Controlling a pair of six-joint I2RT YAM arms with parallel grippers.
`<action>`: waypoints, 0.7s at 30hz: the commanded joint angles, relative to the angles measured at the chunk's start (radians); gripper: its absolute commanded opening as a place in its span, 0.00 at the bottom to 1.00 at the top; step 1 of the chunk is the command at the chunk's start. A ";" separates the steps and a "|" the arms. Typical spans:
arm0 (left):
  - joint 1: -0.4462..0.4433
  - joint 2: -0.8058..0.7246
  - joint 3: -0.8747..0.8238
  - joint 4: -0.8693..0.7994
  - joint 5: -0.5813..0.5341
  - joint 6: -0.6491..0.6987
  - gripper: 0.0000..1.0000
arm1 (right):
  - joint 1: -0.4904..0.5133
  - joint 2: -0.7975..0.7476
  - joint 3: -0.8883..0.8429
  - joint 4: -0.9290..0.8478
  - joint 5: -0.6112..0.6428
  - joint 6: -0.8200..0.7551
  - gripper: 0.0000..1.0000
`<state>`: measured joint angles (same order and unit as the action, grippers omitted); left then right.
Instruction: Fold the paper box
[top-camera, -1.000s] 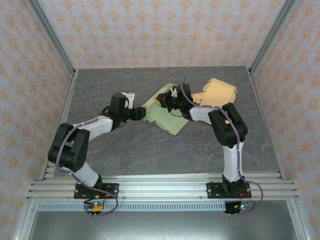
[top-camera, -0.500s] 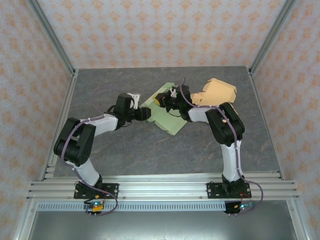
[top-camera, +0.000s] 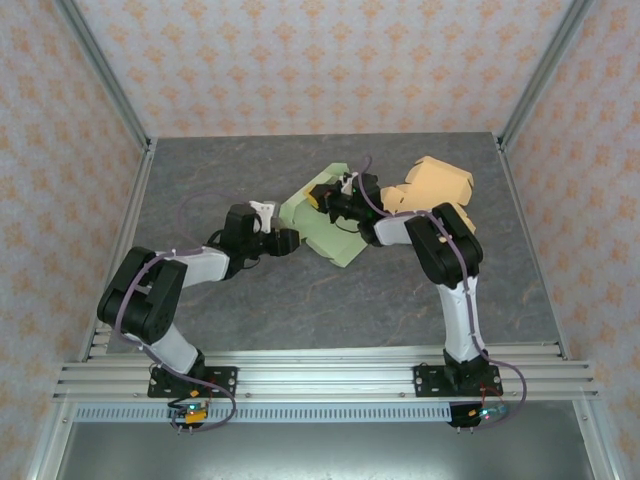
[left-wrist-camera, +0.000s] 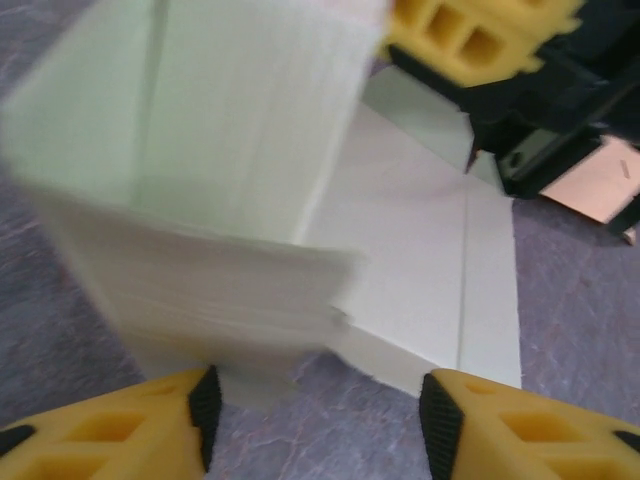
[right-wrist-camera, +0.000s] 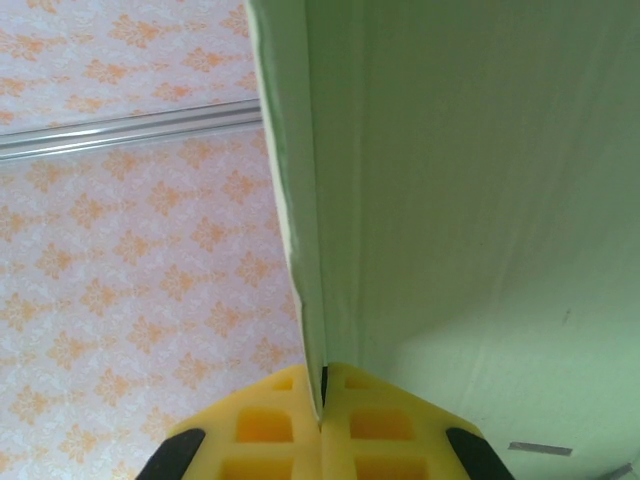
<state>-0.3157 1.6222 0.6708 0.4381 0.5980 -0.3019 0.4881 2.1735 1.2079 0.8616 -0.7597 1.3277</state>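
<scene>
The pale green paper box (top-camera: 335, 232) lies partly folded in the middle of the table, one panel flat and a flap raised. My right gripper (top-camera: 326, 203) is shut on the raised flap's edge; in the right wrist view the green sheet (right-wrist-camera: 470, 200) runs up from the pinched fingers (right-wrist-camera: 322, 385). My left gripper (top-camera: 291, 240) sits at the box's left edge, open. In the left wrist view its fingertips (left-wrist-camera: 315, 420) straddle bare table, with the blurred raised flap (left-wrist-camera: 230, 150) just ahead, close to the left finger. The right gripper's yellow fingers (left-wrist-camera: 470, 35) show at the top.
A tan paper box (top-camera: 440, 185) lies behind the right arm, its corner visible beside the green one (left-wrist-camera: 600, 180). Metal frame posts (top-camera: 105, 75) stand at the table's back corners. Grey table (top-camera: 300, 300) stretches in front of the box.
My left gripper has shifted slightly toward the near side at the box's left edge and its jaws have narrowed. The right gripper keeps its pinch, and the box has shifted a little to the left.
</scene>
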 joint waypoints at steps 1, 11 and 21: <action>-0.018 0.008 0.018 0.074 0.024 0.033 0.48 | 0.005 0.009 -0.004 0.079 -0.005 0.010 0.00; -0.034 0.047 0.006 0.201 0.007 -0.031 0.46 | -0.002 0.019 -0.014 0.096 -0.018 -0.010 0.00; -0.029 -0.429 -0.236 -0.047 -0.448 0.100 0.53 | -0.013 0.017 -0.024 0.109 -0.066 0.001 0.00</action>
<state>-0.3470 1.2560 0.4706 0.4923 0.3946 -0.2665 0.4805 2.1857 1.1946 0.9165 -0.7879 1.3270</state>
